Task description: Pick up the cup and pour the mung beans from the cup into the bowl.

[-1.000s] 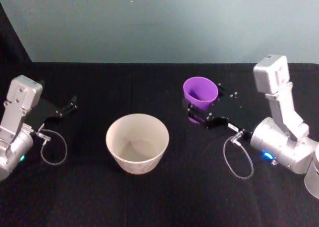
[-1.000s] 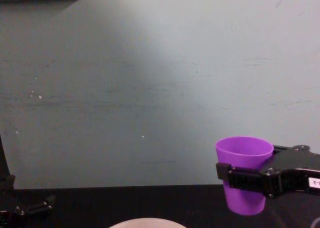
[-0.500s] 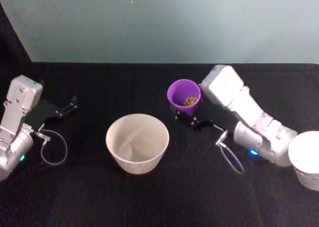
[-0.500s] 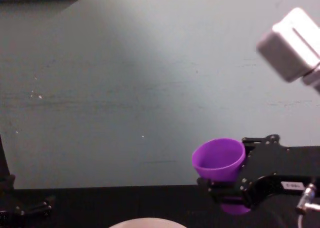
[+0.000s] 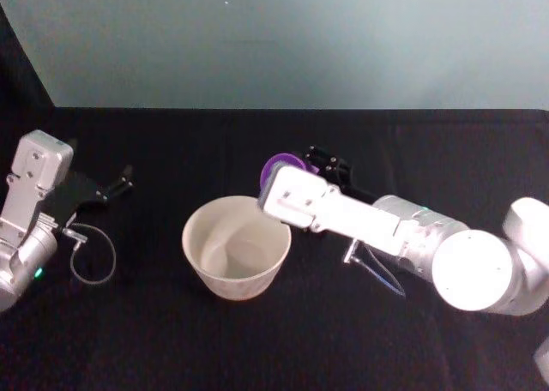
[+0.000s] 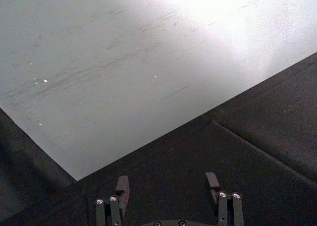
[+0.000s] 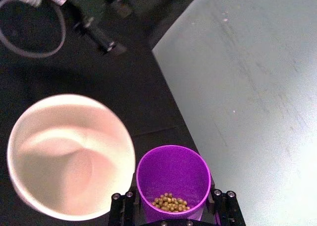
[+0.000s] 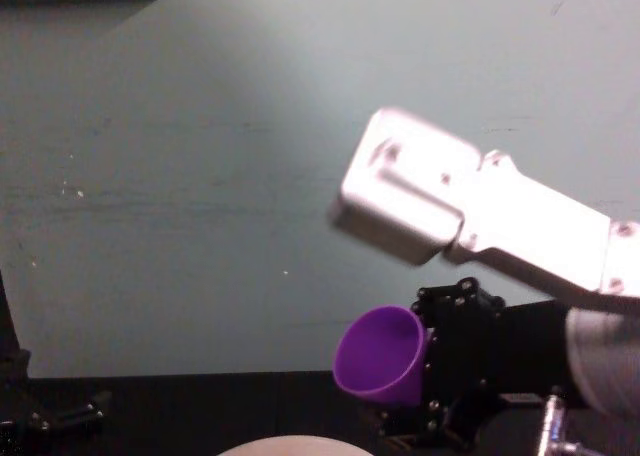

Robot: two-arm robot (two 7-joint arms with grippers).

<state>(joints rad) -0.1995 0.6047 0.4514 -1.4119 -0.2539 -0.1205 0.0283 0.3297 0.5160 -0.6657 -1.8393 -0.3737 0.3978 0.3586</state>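
The right gripper (image 7: pixel 171 198) was closed on the cup (image 8: pixel 380 354), one finger on each side of its wall, holding it off the black table (image 5: pixel 154 339) just beside the bowl (image 5: pixel 233 281). In the chest view the cup leaned with its mouth turned toward the bowl. The mung beans (image 7: pixel 170 202) lay in a small heap at the cup's bottom, and the bowl's inside looked bare. Judging by that, the pickup and the carry were done. The pour itself was not yet made and would need a steeper tip over the rim. The left gripper (image 6: pixel 167 184) sat parked at the table's left with its fingers apart and nothing between them.
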